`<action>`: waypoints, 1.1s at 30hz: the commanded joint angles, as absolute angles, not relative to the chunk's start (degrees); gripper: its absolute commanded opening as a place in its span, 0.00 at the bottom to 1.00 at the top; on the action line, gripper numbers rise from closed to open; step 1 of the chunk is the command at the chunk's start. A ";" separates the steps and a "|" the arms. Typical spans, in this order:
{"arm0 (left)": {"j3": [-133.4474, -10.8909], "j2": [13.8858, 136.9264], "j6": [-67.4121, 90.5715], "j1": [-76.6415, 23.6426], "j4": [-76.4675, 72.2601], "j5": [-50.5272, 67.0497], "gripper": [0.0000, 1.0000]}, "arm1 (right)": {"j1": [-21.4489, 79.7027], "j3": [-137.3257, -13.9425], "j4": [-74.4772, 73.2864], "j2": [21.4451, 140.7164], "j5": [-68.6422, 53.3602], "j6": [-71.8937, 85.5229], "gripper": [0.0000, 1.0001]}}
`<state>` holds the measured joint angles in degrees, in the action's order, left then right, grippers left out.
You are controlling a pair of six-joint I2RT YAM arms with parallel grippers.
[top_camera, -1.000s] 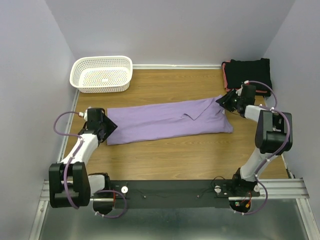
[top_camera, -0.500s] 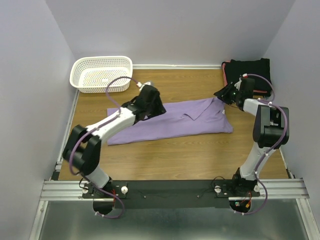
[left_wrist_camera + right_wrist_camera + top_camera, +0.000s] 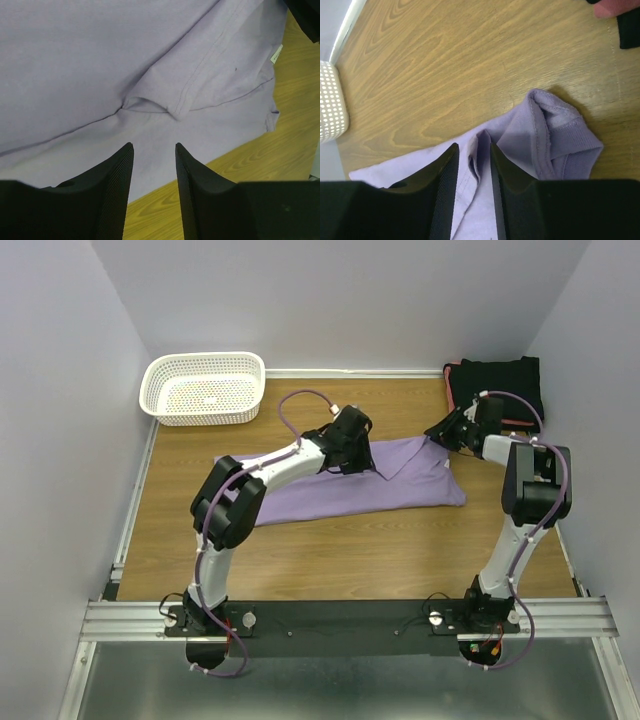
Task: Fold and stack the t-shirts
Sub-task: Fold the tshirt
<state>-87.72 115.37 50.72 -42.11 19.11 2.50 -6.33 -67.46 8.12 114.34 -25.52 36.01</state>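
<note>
The lavender t-shirt lies flat across the table, folded into a long band. My left gripper hovers over its middle. In the left wrist view the jaws stand open with nothing between them, just short of a folded sleeve hem. My right gripper is at the shirt's far right corner, its jaws open astride a raised ridge of lavender cloth, beside the bunched sleeve. Folded black t-shirts, one with a coral-red edge, are stacked at the back right.
A white mesh basket stands at the back left; its corner shows in the right wrist view. Walls close in the table on three sides. Bare wood lies between the shirt and the arm bases.
My left arm has swung from the shirt's left end across to its middle, and its jaws have narrowed. The right gripper has crept slightly up and left at the shirt's corner.
</note>
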 commanded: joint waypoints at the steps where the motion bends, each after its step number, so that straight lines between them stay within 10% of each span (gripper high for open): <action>1: -90.70 118.38 52.56 -43.24 20.57 5.10 0.46 | -5.71 -69.43 7.30 115.93 -27.33 36.12 0.37; 12: -92.29 121.99 54.67 -44.12 20.48 6.86 0.44 | -5.27 -68.38 7.29 114.26 -26.90 35.77 0.01; 33: -92.99 125.59 67.67 -44.38 14.86 5.27 0.37 | -5.19 -66.97 7.38 113.73 -26.81 35.95 0.01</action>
<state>-91.39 124.73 63.94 -43.75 17.23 5.91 -5.58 -67.66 7.64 114.96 -26.46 36.05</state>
